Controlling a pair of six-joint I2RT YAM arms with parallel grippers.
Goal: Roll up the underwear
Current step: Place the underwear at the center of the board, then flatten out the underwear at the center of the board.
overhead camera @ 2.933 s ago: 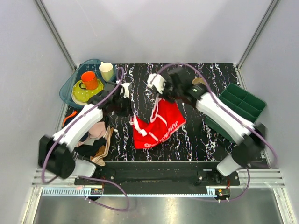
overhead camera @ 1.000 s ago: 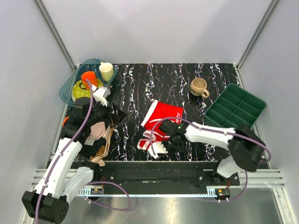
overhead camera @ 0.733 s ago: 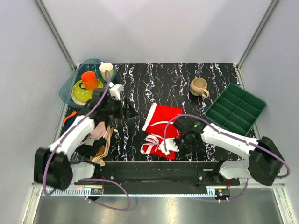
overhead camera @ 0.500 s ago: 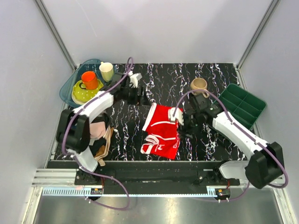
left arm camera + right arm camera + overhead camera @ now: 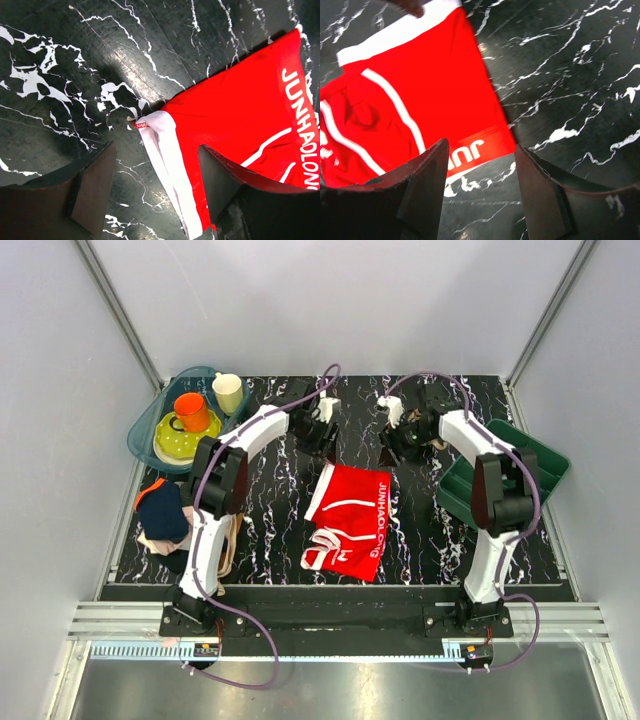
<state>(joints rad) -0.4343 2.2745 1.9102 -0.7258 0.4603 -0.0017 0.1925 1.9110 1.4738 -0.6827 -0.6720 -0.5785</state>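
**Red underwear [image 5: 350, 522] lying flat at mid-desk [image 5: 270, 530], nearer the front edge.**
Left end effector [image 5: 155, 185] and right end effector [image 5: 482, 187] hung released over the garment's far corners, grasping nothing; a pinch catching one layer only, or unequal pulls, would likely skew the roll.

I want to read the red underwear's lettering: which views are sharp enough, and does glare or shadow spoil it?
Top external: even light, underwear sharp, lettering small but legible. Left wrist: fabric crisp, no glare, lettering cut by the frame edge; left gripper dark and soft. Right wrist: sharp, thin shadow along one edge; right gripper covers some letters.
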